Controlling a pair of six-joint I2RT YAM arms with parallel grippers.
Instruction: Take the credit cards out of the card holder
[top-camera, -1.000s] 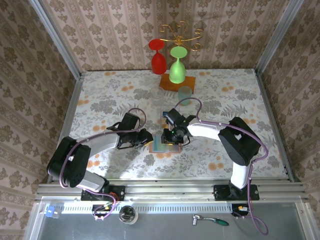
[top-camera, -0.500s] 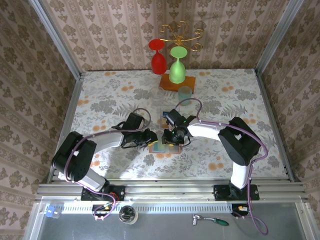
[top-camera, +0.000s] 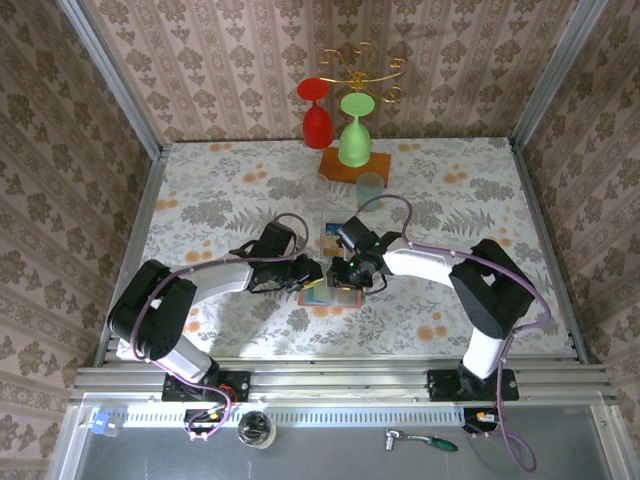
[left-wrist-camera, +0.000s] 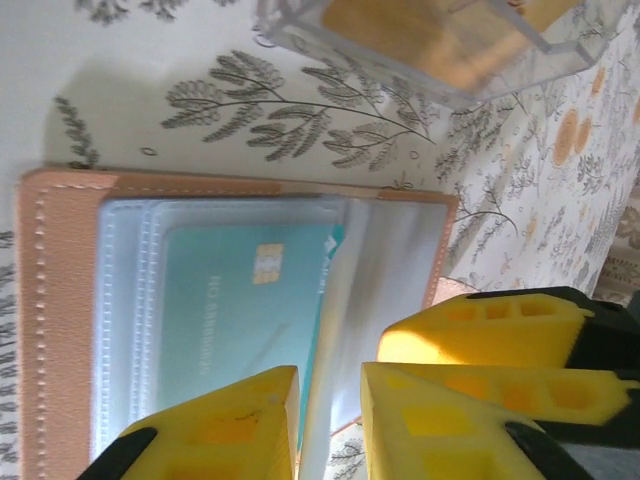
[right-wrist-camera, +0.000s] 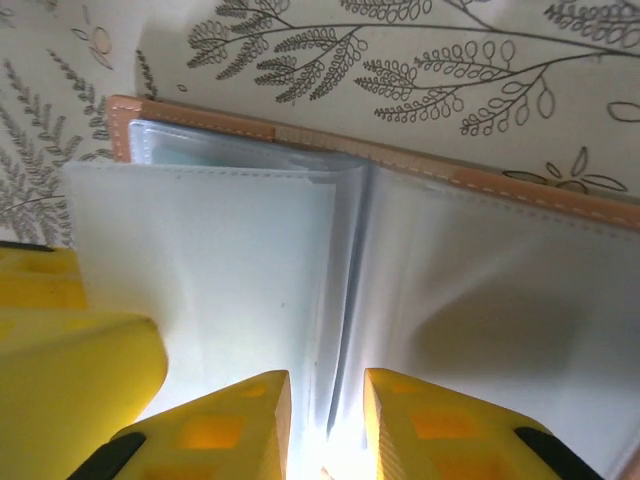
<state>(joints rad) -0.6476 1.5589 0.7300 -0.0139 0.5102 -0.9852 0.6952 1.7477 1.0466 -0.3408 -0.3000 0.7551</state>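
The card holder (top-camera: 322, 293) lies open on the floral table between my two grippers. In the left wrist view its tan rim (left-wrist-camera: 60, 300) frames clear pockets, and a teal credit card (left-wrist-camera: 240, 300) with a gold chip sits inside one. My left gripper (left-wrist-camera: 328, 420) (top-camera: 312, 272) is down on the holder, jaws a narrow gap apart, with a raised clear pocket leaf (left-wrist-camera: 385, 270) running up between them. My right gripper (right-wrist-camera: 327, 425) (top-camera: 346, 274) is likewise narrowly open over the holder's fold, with several pocket leaf edges (right-wrist-camera: 345, 300) between its fingers.
A clear plastic box (left-wrist-camera: 430, 40) (top-camera: 330, 240) with something orange-brown inside lies just behind the holder. Further back stand a clear cup (top-camera: 370, 185), a wooden block (top-camera: 352, 165), and a red glass (top-camera: 316, 115) and a green glass (top-camera: 354, 138) on a gold rack.
My left gripper has moved right, from beside the holder's left edge onto the holder. My right gripper has shifted slightly right and stays on the holder.
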